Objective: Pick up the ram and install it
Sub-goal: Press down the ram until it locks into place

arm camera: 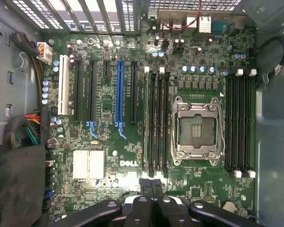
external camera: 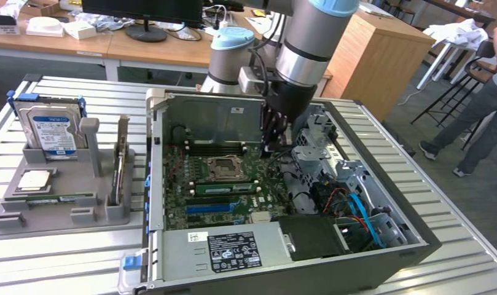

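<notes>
The ram [external camera: 56, 198], a narrow green stick, lies flat in the front groove of the grey tray [external camera: 10, 221], at the exterior view's left and far from my gripper. My gripper [external camera: 271, 147] hangs inside the open computer case [external camera: 412, 246], just above the motherboard [external camera: 179, 184] and beside the empty CPU socket [external camera: 223, 167]. In the wrist view the gripper [arm camera: 151, 187] is shut, fingertips pressed together with nothing between them, over the end of the black memory slots [arm camera: 157, 123] next to the CPU socket [arm camera: 197, 126]. A green stick [external camera: 223, 187] stands among the motherboard's slots.
The tray also holds a hard drive [external camera: 50, 126], a square silver-topped CPU [external camera: 34, 179] and an upright expansion card [external camera: 117, 169]. Cables and drive cages [external camera: 355, 203] crowd the case's right side. A person [external camera: 486, 104] stands at the exterior view's right.
</notes>
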`<state>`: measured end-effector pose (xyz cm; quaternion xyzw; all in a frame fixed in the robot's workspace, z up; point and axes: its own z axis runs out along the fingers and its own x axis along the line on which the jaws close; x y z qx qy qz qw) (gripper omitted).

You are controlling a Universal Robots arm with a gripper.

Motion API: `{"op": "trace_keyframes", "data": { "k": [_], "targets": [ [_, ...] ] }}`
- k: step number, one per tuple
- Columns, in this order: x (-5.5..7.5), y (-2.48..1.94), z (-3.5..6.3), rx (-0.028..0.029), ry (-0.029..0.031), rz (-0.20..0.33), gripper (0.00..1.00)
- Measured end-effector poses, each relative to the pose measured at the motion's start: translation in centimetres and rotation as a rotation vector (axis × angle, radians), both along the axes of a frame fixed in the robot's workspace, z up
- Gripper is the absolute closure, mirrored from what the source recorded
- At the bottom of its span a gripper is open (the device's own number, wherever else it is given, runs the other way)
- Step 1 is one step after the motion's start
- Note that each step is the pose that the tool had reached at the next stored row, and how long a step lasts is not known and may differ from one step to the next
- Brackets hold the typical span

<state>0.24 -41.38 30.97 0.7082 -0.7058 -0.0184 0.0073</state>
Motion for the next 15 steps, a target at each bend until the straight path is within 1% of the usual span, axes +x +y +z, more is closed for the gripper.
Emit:
{"op": "trace_keyframes", "data": {
  "k": [15],
  "targets": [
    [0.0, 0.0, -1.07, 0.0001, -0.0019, 0.0, 0.9]
  ]
}}
